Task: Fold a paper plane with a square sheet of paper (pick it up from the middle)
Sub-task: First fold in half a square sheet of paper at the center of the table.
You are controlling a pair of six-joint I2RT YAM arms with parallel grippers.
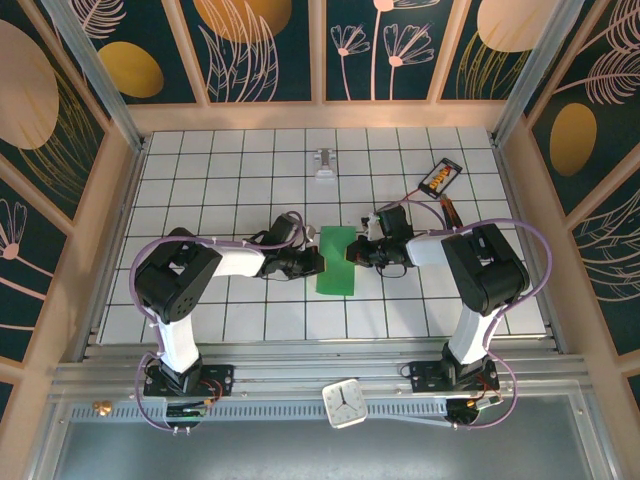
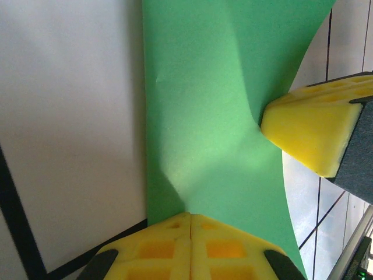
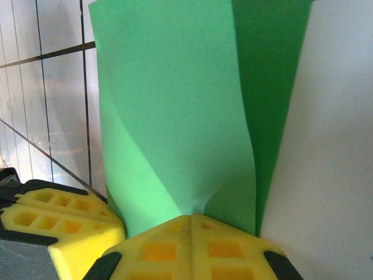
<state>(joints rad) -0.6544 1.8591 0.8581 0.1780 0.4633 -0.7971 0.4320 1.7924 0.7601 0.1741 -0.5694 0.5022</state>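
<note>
Dark wall panels painted with gold discs and pale flower outlines surround a white worktop ruled with a black grid. At the middle of the worktop, a bright green sheet of paper is seen from above as a narrow rectangle. Its long axis runs from the near edge toward the far wall, and the far end is tilted slightly to the right.

The sheet is approached from both sides by two arms. The left gripper is closed on the sheet's left long edge. The right gripper is closed on the right long edge, a little farther from the near edge. The two grippers face each other across the sheet's short width.

In the left wrist view, the yellow fingertips are pressed together with the green edge pinched between them. The paper is bowed upward, and the other gripper's yellow pad is seen touching its far edge. In the right wrist view, the fingertips are likewise clamped on the paper, which is twisted, with a darker green layer visible behind the lighter one.

A small white clock is set on the metal rail between the arm bases.
</note>
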